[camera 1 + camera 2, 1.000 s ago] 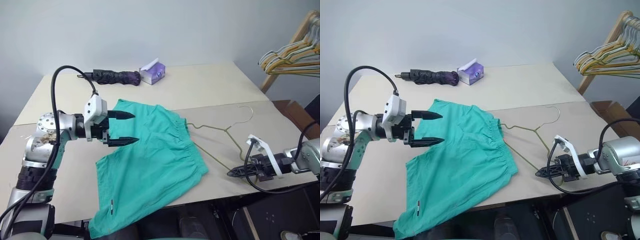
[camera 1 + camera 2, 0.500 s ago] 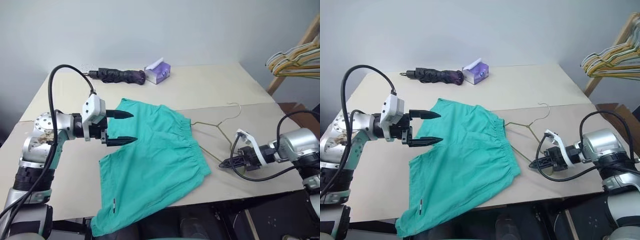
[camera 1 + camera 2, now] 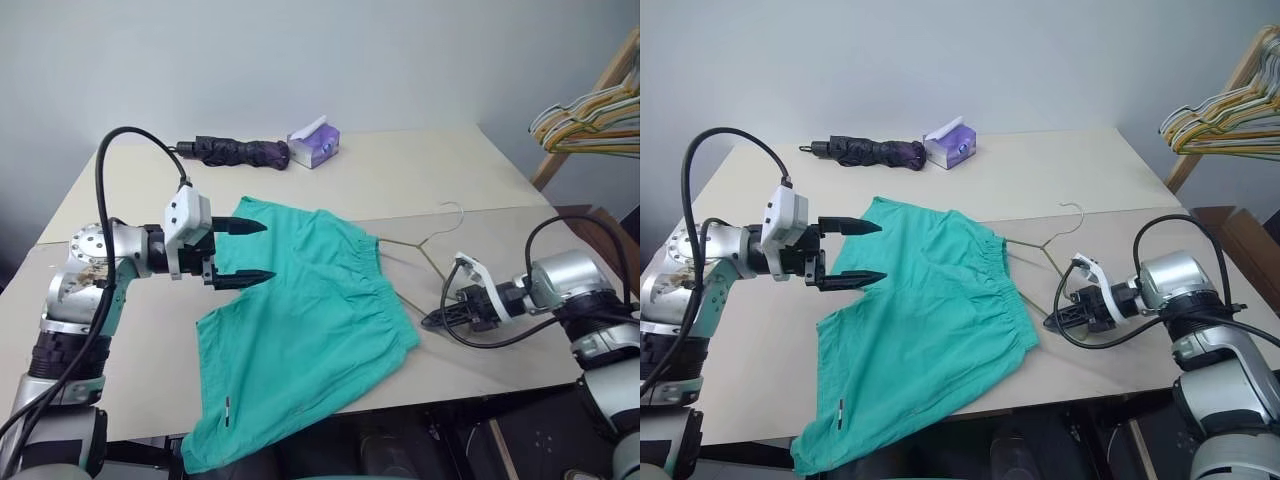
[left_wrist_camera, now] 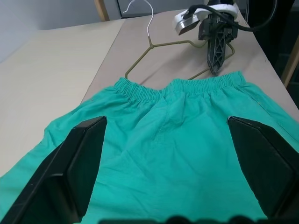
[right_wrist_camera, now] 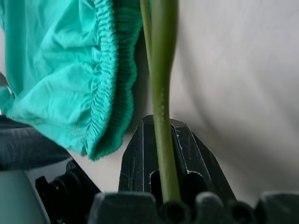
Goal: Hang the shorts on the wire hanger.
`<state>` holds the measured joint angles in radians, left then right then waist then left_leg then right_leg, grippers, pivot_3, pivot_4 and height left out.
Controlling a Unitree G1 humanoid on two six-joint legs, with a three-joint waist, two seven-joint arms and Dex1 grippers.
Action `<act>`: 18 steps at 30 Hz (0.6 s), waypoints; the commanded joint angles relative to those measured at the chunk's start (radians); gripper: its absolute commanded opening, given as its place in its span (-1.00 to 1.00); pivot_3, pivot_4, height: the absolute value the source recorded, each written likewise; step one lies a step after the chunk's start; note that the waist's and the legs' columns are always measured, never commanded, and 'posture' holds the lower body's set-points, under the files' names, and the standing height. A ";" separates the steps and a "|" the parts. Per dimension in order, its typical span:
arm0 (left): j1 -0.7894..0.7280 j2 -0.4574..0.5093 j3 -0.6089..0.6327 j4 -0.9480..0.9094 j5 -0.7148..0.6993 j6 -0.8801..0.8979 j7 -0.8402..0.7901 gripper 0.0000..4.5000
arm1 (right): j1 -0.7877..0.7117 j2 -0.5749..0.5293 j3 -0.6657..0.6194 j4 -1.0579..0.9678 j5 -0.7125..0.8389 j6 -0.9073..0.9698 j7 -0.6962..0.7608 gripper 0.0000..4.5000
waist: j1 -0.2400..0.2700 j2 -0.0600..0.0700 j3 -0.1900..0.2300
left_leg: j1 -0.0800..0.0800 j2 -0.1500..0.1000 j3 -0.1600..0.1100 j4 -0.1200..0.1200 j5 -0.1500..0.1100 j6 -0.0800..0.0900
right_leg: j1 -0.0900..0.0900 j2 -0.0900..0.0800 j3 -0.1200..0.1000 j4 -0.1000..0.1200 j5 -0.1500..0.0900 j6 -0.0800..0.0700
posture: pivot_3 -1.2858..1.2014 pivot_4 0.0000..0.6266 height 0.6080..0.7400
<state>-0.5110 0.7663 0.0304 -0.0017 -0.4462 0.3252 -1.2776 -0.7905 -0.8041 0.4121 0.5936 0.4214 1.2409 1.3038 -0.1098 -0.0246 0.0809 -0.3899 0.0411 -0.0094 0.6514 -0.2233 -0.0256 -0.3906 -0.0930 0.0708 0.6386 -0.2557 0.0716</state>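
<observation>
The shorts (image 3: 305, 325) lie flat on the table (image 3: 450, 170), the wire hanger (image 3: 420, 248) partly beneath their waistband. Our right gripper (image 3: 432, 321), apparently clamped on its wire, should slide it in level; left gripper (image 3: 252, 252) hangs spread.

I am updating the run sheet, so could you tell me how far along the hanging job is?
Done: the right pincer is shut on the wire hanger, its far end already inside the waistband of the shorts. In hand: the left pincer is open above the shorts, gripping nothing. Left: the shorts lie flat on the table, the rest of the hanger still to go in.
</observation>
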 commanded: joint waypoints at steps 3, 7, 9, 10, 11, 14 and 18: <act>-0.033 0.000 0.010 0.001 0.005 -0.022 0.003 0.98 | -0.033 -0.025 -0.084 -0.061 -0.016 -0.011 -0.045 -1.00 | 0.000 0.000 0.000 | 0.000 0.000 0.000 0.000 0.000 0.000 | 0.000 0.000 0.000 0.001 0.000 0.000 | -0.03 -0.81 1.00; -0.049 -0.009 0.003 0.024 0.017 -0.034 0.003 0.98 | 0.049 -0.073 -0.151 -0.342 -0.038 -0.078 -0.154 -1.00 | 0.000 0.000 0.000 | 0.000 0.000 0.000 0.000 0.000 0.000 | 0.000 0.000 0.000 0.001 -0.001 0.001 | -0.03 -0.81 1.00; -0.057 -0.012 -0.005 0.035 0.024 -0.047 -0.001 0.98 | 0.106 -0.092 -0.190 -0.496 -0.058 -0.117 -0.228 -1.00 | 0.002 0.000 0.000 | 0.000 0.001 0.000 0.000 0.000 0.000 | -0.001 0.000 -0.001 0.001 -0.002 0.003 | -0.04 -0.81 1.00; -0.062 -0.012 -0.009 0.045 0.029 -0.057 -0.007 0.98 | 0.128 -0.095 -0.202 -0.557 -0.070 -0.129 -0.262 -1.00 | 0.001 0.000 0.000 | -0.001 0.001 0.000 0.000 0.000 0.000 | -0.001 0.000 -0.001 0.000 -0.002 0.003 | -0.05 -0.83 1.00; -0.077 -0.014 -0.016 0.064 0.039 -0.072 -0.011 0.98 | 0.149 -0.099 -0.213 -0.632 -0.088 -0.151 -0.299 -1.00 | 0.000 0.000 0.000 | -0.001 0.001 0.000 0.000 0.000 0.000 | -0.001 0.000 -0.001 0.000 -0.002 0.003 | -0.06 -0.83 1.00; -0.138 -0.028 -0.030 0.140 0.072 -0.120 -0.012 0.98 | 0.167 -0.097 -0.217 -0.795 -0.142 -0.178 -0.403 -1.00 | -0.002 0.000 0.000 | -0.002 0.000 0.000 0.000 0.000 0.000 | -0.003 0.000 -0.001 0.001 -0.003 0.004 | -0.07 -0.81 1.00; -0.254 -0.044 -0.036 0.281 0.121 -0.203 -0.018 0.98 | 0.147 -0.095 -0.212 -0.967 -0.157 -0.166 -0.461 -1.00 | -0.012 0.000 0.000 | -0.002 0.001 0.000 0.000 0.000 -0.001 | -0.003 0.000 0.000 0.001 -0.004 0.006 | -0.09 -0.81 1.00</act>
<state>-0.7192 0.7207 -0.0144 0.2375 -0.3451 0.1681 -1.2929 -0.6164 -0.8908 0.2245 -0.2885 0.2771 1.0878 0.8655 -0.1213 -0.0243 0.0811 -0.3917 0.0418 -0.0092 0.6512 -0.2230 -0.0261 -0.3940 -0.0925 0.0704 0.6400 -0.2592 0.0772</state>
